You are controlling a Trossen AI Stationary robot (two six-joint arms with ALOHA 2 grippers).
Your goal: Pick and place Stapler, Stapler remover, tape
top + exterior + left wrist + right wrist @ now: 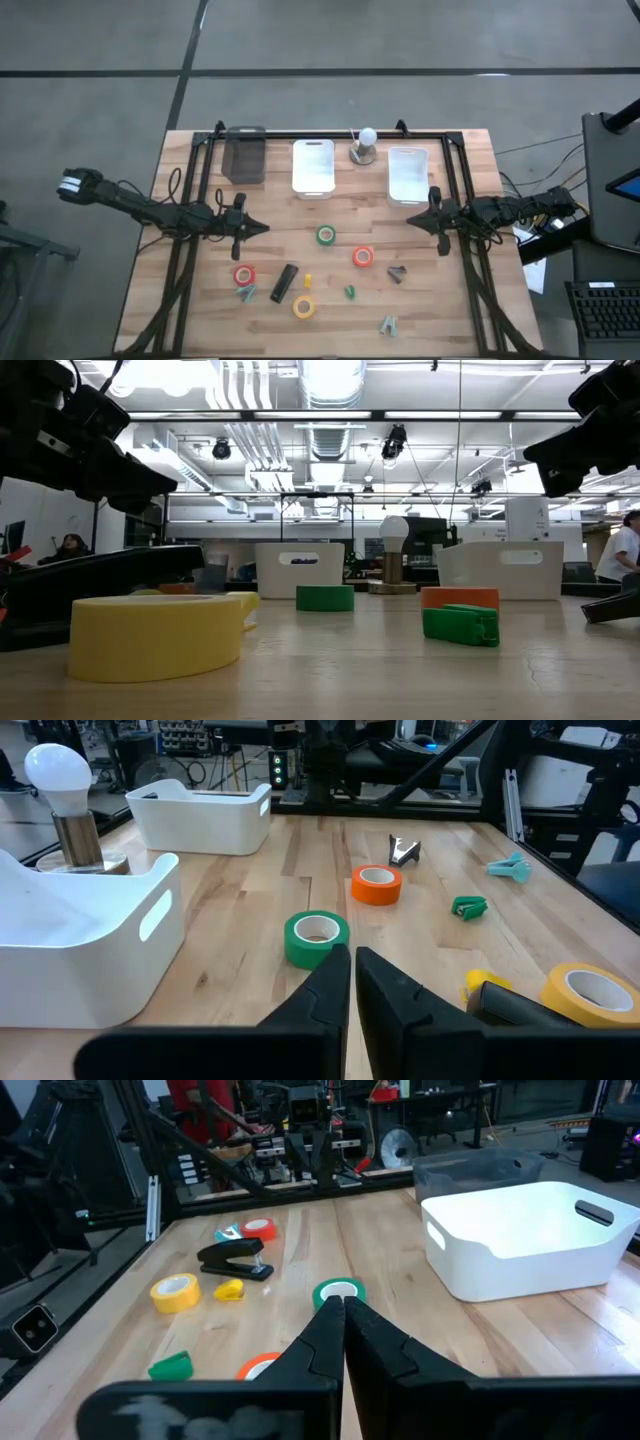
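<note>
Hovering left gripper (262, 228): dark fingers nearly together, empty.
Right gripper (411, 222): fingers pressed together, empty.
Desk (200, 300): pale wood planks.
Tape: ring-shaped rolls; green roll (326, 235) between both fingers' tips, orange-red roll (362, 257) beside it.
Stapler (284, 282): black oblong bar, nearer the left fingers, beside yellow roll (303, 307).
Right wrist view only: stapler's metal underside (250, 1270).

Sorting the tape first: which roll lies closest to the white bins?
The green tape roll, farthest up the table toward the white bins; the orange, red and yellow rolls lie farther away.
</note>
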